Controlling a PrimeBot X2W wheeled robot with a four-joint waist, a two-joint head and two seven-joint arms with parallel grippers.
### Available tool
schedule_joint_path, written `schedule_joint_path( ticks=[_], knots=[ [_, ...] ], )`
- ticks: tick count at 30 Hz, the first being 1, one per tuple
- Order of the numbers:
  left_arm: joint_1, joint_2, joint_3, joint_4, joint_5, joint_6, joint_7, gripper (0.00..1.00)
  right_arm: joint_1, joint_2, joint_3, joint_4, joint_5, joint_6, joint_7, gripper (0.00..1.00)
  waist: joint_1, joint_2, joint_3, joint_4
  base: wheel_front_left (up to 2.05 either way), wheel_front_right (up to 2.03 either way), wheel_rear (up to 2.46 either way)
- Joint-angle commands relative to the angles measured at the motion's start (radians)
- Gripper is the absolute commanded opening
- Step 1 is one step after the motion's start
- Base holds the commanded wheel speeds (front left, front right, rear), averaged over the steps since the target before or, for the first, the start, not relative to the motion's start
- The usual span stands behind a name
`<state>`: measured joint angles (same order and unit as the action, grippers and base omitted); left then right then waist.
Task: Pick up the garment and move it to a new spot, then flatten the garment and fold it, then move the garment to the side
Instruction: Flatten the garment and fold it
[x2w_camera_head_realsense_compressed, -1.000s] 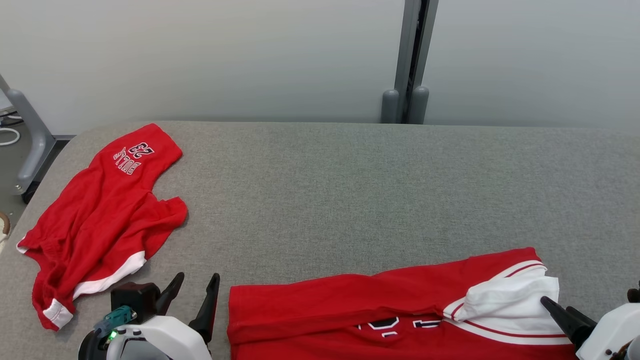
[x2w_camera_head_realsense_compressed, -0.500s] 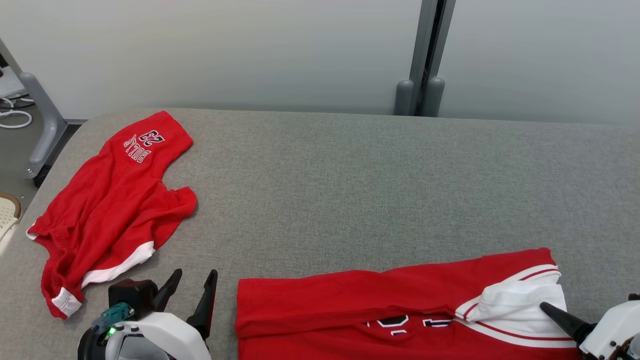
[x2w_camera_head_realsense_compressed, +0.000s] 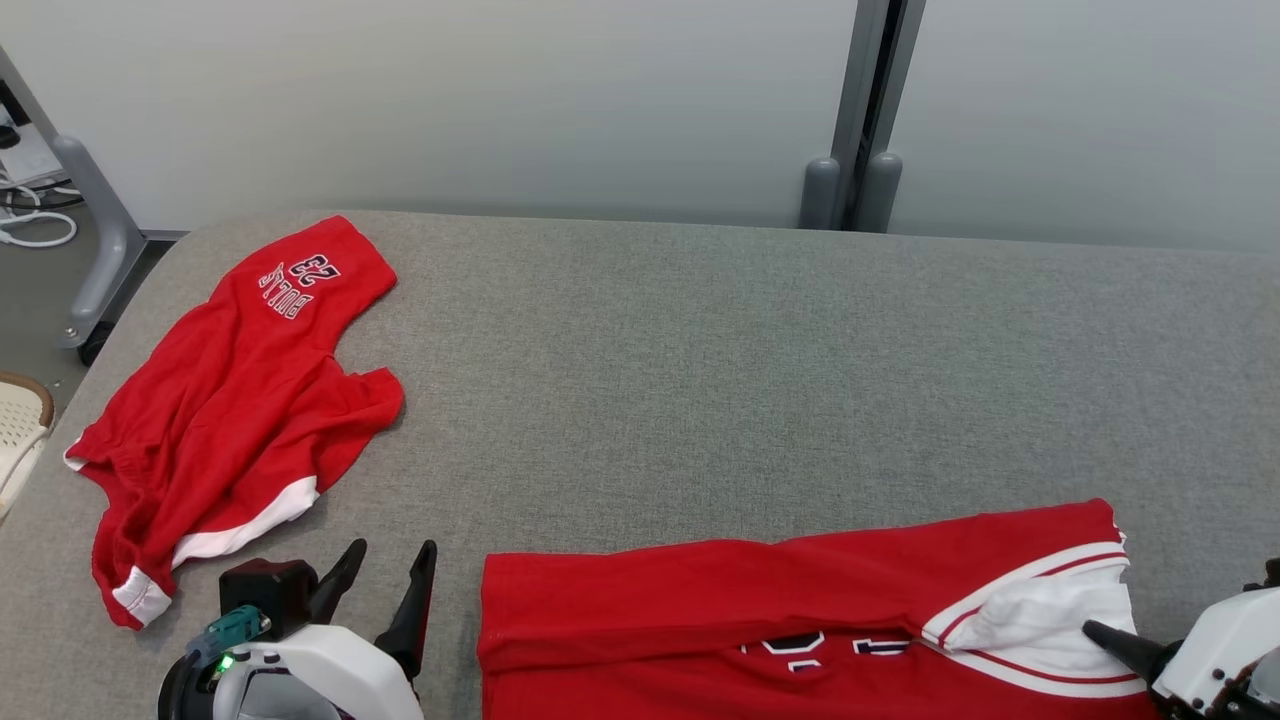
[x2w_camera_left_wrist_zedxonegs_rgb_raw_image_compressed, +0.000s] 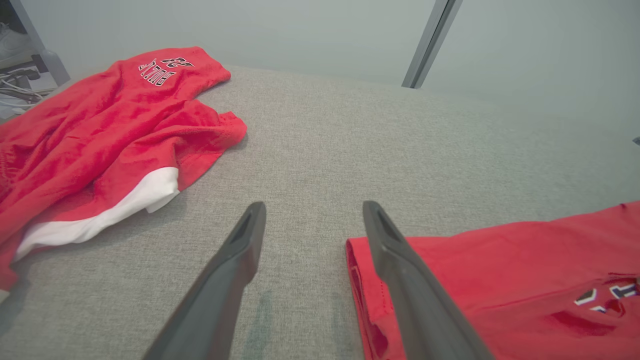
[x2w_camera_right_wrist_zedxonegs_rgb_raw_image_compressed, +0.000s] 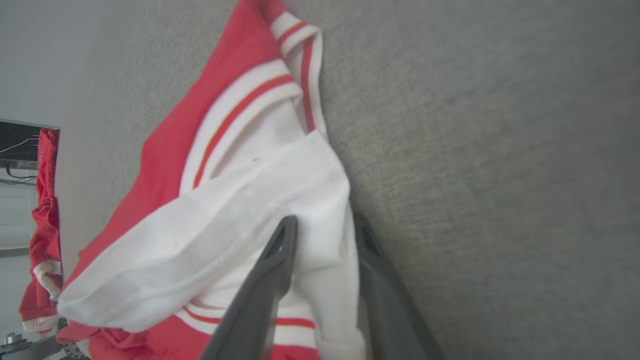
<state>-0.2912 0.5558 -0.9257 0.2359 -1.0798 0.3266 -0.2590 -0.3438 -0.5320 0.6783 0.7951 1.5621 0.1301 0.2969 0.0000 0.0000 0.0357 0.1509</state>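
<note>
The garment (x2w_camera_head_realsense_compressed: 750, 600), a red jersey with a white sleeve and striped trim, lies along the front of the grey table (x2w_camera_head_realsense_compressed: 700, 380). In the right wrist view the white sleeve (x2w_camera_right_wrist_zedxonegs_rgb_raw_image_compressed: 225, 200) is bunched, and my right gripper (x2w_camera_right_wrist_zedxonegs_rgb_raw_image_compressed: 325, 230) is closing on a fold of it, one finger on each side. From the head camera that gripper (x2w_camera_head_realsense_compressed: 1095, 632) shows at the jersey's right end, its tip on the white cloth. My left gripper (x2w_camera_head_realsense_compressed: 392, 550) stands open just left of the jersey's hem (x2w_camera_left_wrist_zedxonegs_rgb_raw_image_compressed: 500, 270). Through the left wrist camera, nothing sits between that gripper's (x2w_camera_left_wrist_zedxonegs_rgb_raw_image_compressed: 314, 206) fingers.
A second red garment (x2w_camera_head_realsense_compressed: 230, 400) with white trim and a printed number lies crumpled at the table's left end. Beyond the left edge stand a pale basket (x2w_camera_head_realsense_compressed: 20, 430) and a grey stand leg (x2w_camera_head_realsense_compressed: 100, 250). A grey post (x2w_camera_head_realsense_compressed: 850, 190) rises behind the table.
The head camera has shifted, so the whole picture has moved. My right gripper's jaws have partly closed over the white sleeve, which now looks flatter. The left gripper is unchanged.
</note>
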Motion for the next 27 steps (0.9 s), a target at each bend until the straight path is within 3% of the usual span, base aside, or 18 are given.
schedule_joint_path(
  ticks=[1,15,24,27],
  knots=[
    [-0.009,0.001,0.002,0.005,0.003,-0.004,-0.005,1.0,0.022,0.06,0.027,-0.01,-0.005,0.001,0.013,0.0,0.0,0.0,-0.001,0.001,0.0,0.0,0.0],
    [0.017,-0.016,0.01,0.02,0.002,-0.01,-0.005,1.0,-0.006,-0.064,-0.028,-0.114,-0.045,0.001,-0.106,0.0,0.0,0.0,-0.024,-0.023,0.0,0.0,0.0],
    [0.02,-0.019,0.016,0.019,0.016,-0.018,-0.006,1.0,-0.025,-0.165,-0.041,-0.102,-0.107,0.001,-0.16,0.0,0.0,0.0,-0.03,-0.059,0.0,0.0,0.0],
    [0.023,-0.019,0.017,0.02,0.016,-0.019,-0.006,1.0,-0.038,-0.17,-0.04,-0.097,-0.121,0.001,-0.171,0.0,0.0,0.0,-0.035,-0.07,0.0,0.0,0.0]
  ],
)
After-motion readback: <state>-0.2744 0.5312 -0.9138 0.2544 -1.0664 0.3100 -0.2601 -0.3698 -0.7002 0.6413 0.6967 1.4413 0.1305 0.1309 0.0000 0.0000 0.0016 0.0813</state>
